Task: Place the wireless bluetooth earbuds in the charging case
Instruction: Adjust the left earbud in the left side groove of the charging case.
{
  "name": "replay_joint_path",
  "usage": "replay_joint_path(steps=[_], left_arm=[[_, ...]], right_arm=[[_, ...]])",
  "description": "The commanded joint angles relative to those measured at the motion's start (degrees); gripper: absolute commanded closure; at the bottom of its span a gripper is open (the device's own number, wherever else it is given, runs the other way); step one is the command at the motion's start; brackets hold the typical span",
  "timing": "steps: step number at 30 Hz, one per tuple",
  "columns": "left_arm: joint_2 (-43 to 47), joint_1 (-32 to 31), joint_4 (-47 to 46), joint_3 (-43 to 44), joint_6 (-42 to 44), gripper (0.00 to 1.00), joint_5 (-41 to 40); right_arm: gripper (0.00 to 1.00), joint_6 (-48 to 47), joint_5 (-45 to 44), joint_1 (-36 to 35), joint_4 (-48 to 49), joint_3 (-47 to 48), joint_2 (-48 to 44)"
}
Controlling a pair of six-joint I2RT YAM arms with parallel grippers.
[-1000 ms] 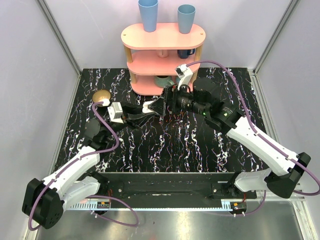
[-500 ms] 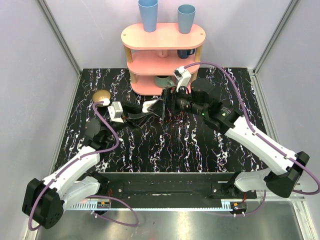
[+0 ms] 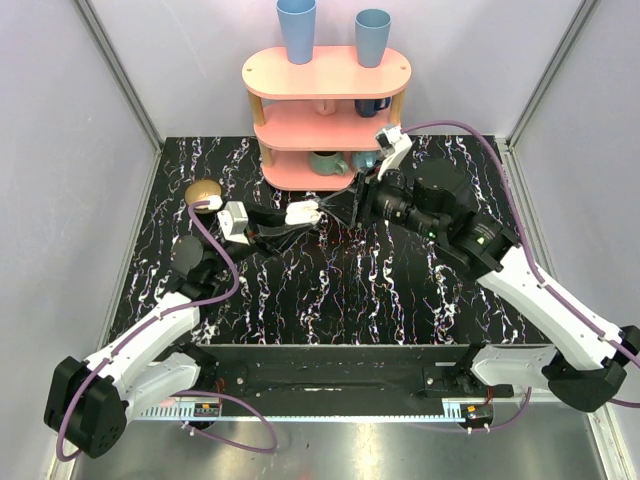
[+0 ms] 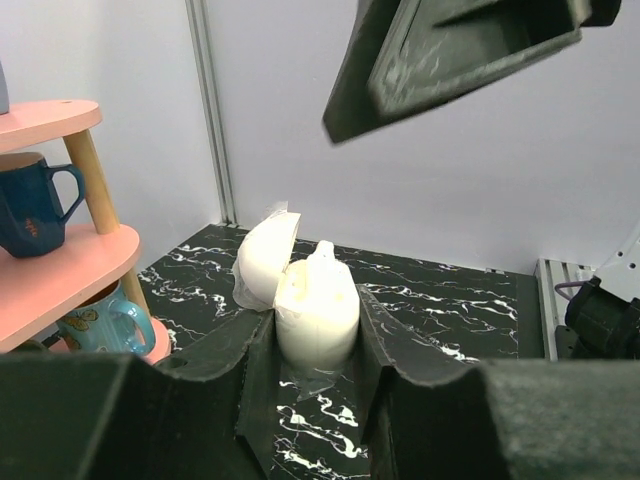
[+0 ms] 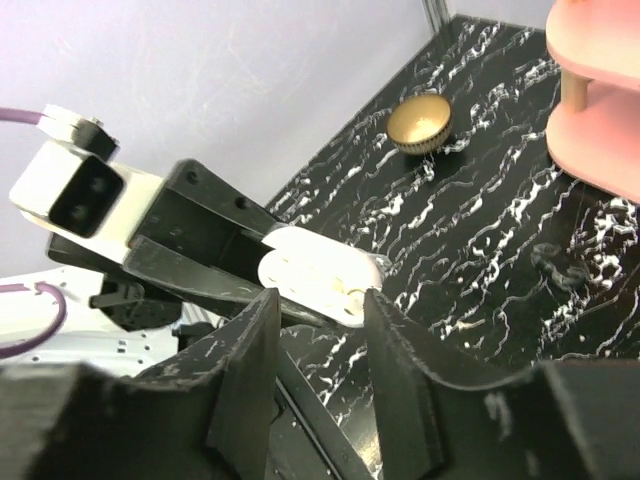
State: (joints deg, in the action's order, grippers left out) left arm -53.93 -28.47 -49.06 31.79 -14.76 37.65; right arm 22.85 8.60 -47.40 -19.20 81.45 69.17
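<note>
case (image 4: 316, 305) clamped in left gripper (image 4: 315, 352)

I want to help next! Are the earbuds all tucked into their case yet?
Nearly. The left hand grips the charging case, its lid open. One earbud pokes up out of it, seemingly not seated. The right hand is open and empty. I cannot spot a second earbud. Left: press it home.

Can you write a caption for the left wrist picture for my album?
The left tool grips a small white oval plastic charging case with its lid open, near a pink tiered shelf.
</note>
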Motion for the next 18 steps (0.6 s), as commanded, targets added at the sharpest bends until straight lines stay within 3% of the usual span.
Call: replay_joint_path(steps=[1, 3, 6, 15, 18], left_arm=[[1.46, -0.27, -1.22, 1.78, 1.23, 1.0, -1.88], [1.37, -0.27, -1.22, 2.05, 1.4, 1.0, -1.7], [1.2, -0.27, -1.13, 2.4, 1.4, 1.0, -1.35], [0.76, -0.27, -1.13, 3.54, 0.44, 1.0, 0.58], [0.76, -0.27, -1.13, 3.8, 0.44, 1.0, 0.93]], right_arm=[[0.61, -1.76, 2.98, 0.11, 1.63, 4.68, -0.62], [0.71, -0.62, 7.99, 0.11, 1.01, 6.26, 0.35], [0.76, 0.44, 15.03, 0.11, 1.01, 7.14, 2.72], [0.76, -1.14, 20.58, 0.11, -1.63, 10.13, 7.91], [0.71, -1.58, 19.53, 0.11, -1.89, 9.87, 8.09]])
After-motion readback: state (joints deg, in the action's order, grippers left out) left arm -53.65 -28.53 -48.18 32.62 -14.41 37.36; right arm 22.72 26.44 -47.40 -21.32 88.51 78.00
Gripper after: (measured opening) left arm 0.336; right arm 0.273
